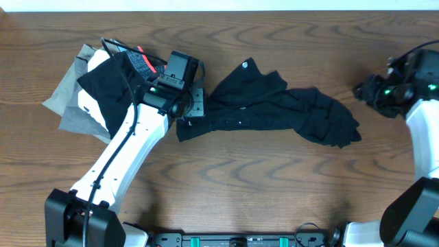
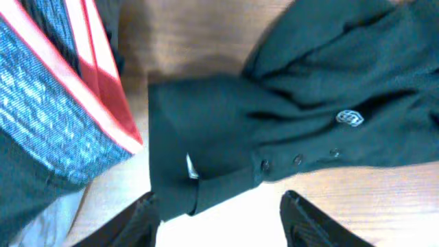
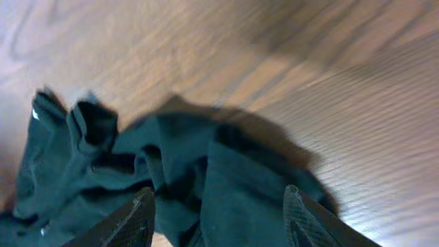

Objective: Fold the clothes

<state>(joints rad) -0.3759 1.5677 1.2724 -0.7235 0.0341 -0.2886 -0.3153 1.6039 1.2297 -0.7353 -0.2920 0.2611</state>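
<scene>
Wood-grain table [image 1: 274,178] fills your overhead view. Take the pile of clothes [image 1: 68,103] as your mark: the black shirt [image 1: 274,110] lies crumpled just beside it, stretching away from it. Your left gripper [image 1: 194,108] sits between pile and shirt, over the shirt's nearer end. Your right gripper [image 1: 374,89] is well apart from the pile, beyond the shirt's far end.

From your left wrist, the fingers [image 2: 137,223] are spread with nothing between them, above a banded shirt edge; the pile's red-and-blue cloth [image 2: 62,116] is just beside it.

From your right wrist, the fingers [image 3: 134,219] stand spread over rumpled black fabric, pinching nothing.
</scene>
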